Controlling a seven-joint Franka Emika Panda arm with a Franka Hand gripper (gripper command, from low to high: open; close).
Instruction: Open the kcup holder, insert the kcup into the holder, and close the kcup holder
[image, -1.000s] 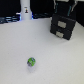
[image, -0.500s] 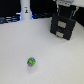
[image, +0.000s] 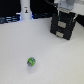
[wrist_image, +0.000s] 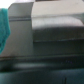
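Exterior view: my pincer hangs over the kcup holder, a black boxy unit standing near the far edge of the white table, toward the exterior view's right. My dark fingers reach down on either side of the holder's top; whether they stand apart, together, or clamped on it I cannot tell, as the picture is too coarse. The kcup, a small green pod with pale patches, lies on the table toward the near edge, well apart from the holder and from my pincer. A tall white post stands at the far edge, toward the exterior view's left.

Wrist view: a blurred grey panel of the holder fills the frame, with a teal shape at one side that I cannot identify.
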